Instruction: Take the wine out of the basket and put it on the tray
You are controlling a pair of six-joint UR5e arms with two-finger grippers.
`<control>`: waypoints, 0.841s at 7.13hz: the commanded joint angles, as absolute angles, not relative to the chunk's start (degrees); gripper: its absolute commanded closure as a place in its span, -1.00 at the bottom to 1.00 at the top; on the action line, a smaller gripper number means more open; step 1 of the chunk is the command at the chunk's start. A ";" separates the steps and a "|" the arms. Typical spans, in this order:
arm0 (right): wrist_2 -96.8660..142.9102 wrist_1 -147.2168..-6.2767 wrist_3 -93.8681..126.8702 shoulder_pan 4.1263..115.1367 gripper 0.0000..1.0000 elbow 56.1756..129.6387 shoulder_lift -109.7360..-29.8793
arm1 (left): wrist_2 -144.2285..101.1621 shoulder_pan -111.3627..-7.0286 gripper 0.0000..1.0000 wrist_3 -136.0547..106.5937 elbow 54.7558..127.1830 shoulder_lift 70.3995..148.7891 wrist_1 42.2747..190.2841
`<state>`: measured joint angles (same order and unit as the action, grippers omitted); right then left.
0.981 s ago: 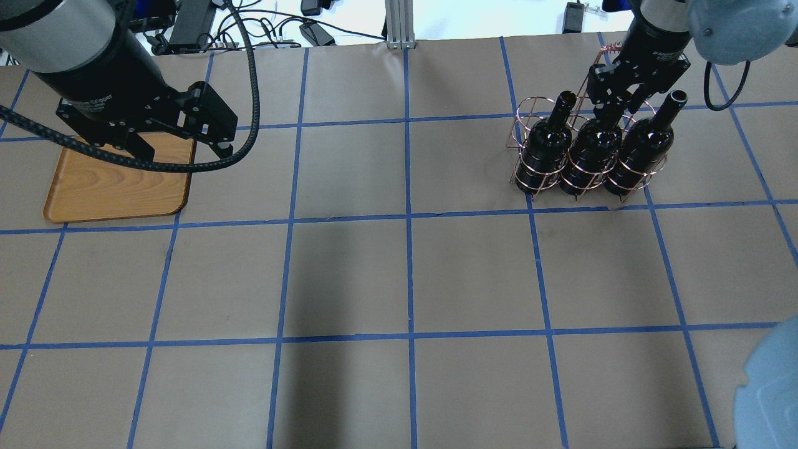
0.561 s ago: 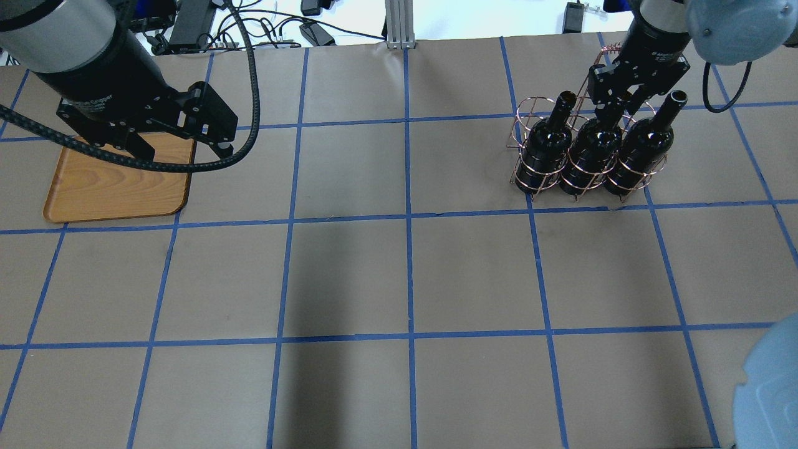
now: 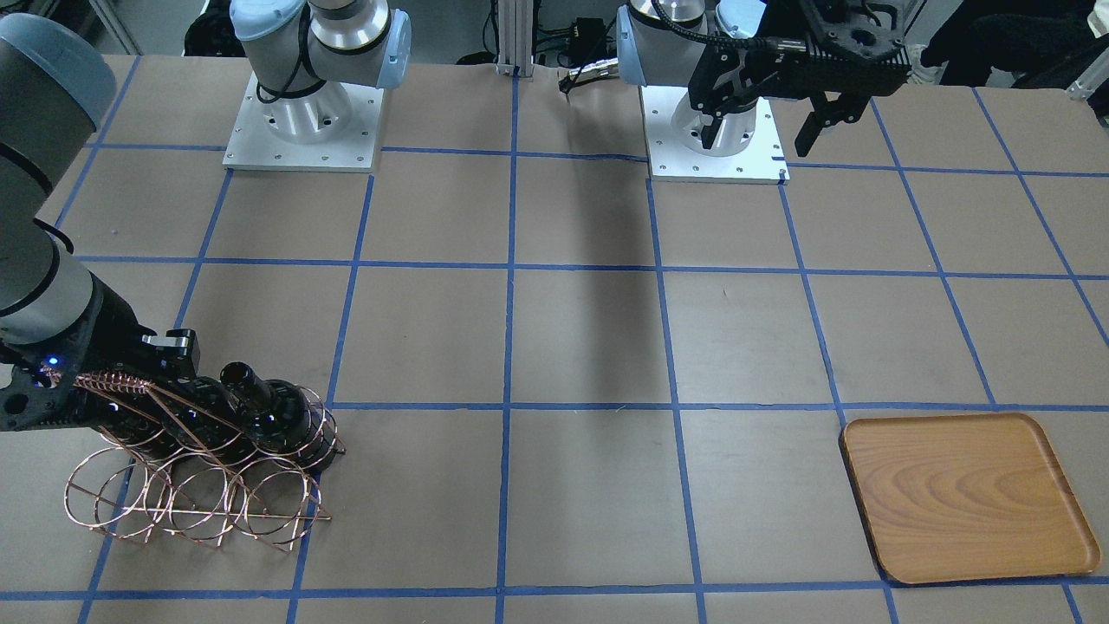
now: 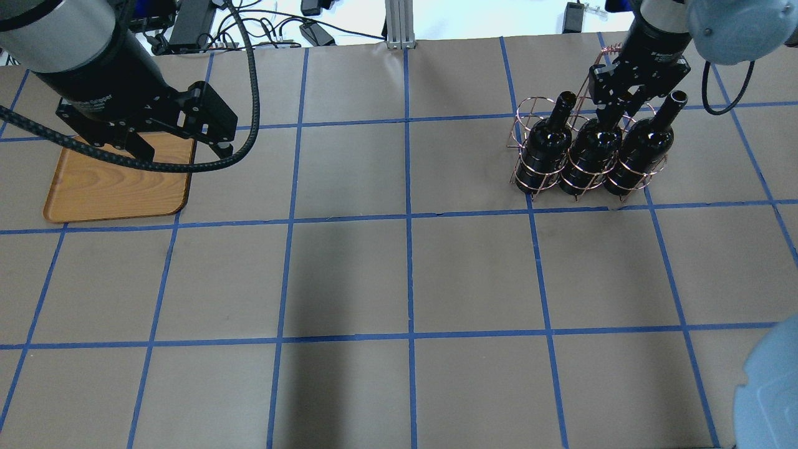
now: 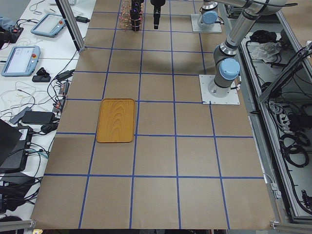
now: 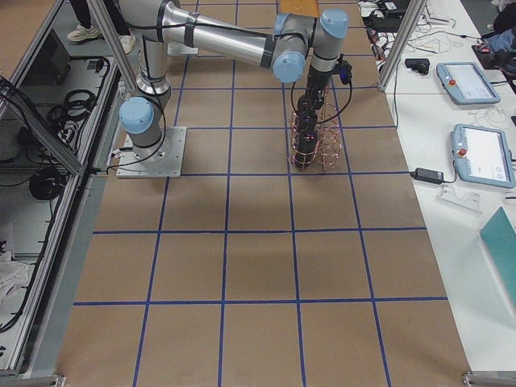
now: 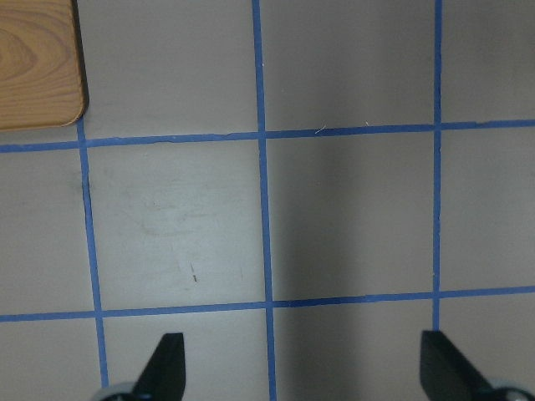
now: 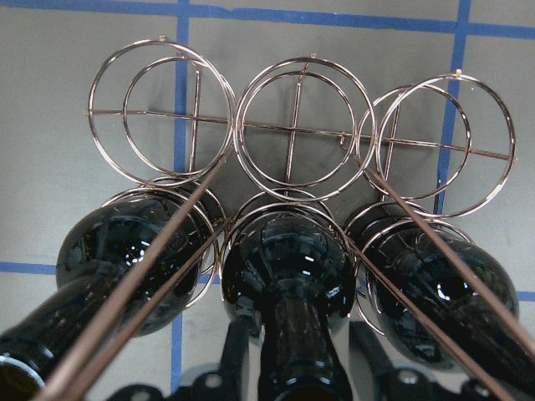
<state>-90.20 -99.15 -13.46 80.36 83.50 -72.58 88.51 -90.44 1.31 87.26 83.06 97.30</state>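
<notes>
Right end effector [image 8: 298, 338] is down at the basket [image 8: 298, 127] - fingers [image 8: 236, 342] apart, one each side of the middle bottle [image 4: 589, 153] at its neck, slim gaps showing, not clamped. That bottle stands in its ring directly under the end effector, w/ a second bottle [image 4: 545, 146] and third bottle [image 4: 636, 149] flanking. Left end effector [image 7: 305, 372] hangs over the counter [image 4: 405, 274], spread wide - tray [image 4: 118, 187] just beside it.

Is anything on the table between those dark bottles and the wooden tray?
Nothing visible does: only brown paper lies between the copper wire basket of black glass bottles and the light-brown wooden tray. The left claw hangs open near the tray.
</notes>
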 commanded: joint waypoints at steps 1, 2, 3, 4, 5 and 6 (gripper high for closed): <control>-90.18 -98.88 -12.83 80.42 0.40 83.50 -72.51 | 88.51 -90.44 -1.00 1.32 87.27 83.06 97.29; -90.18 -98.88 -12.48 80.33 0.87 83.50 -72.51 | 88.51 -90.44 -1.00 1.32 87.28 83.06 97.29; -90.09 -98.88 -12.39 80.42 1.00 83.50 -72.51 | 88.51 -90.44 -1.00 1.32 87.28 83.06 97.29; -90.09 -98.88 -12.39 80.42 1.00 83.32 -72.60 | 88.51 -90.44 -1.00 1.32 87.28 83.06 97.29; -90.17 -98.88 -12.39 80.42 1.00 82.80 -72.77 | 88.51 -90.44 -1.00 1.32 87.28 83.06 97.38; -92.44 -98.79 -12.39 80.42 1.00 82.62 -73.12 | 88.51 -90.44 -1.00 1.32 87.28 83.06 97.30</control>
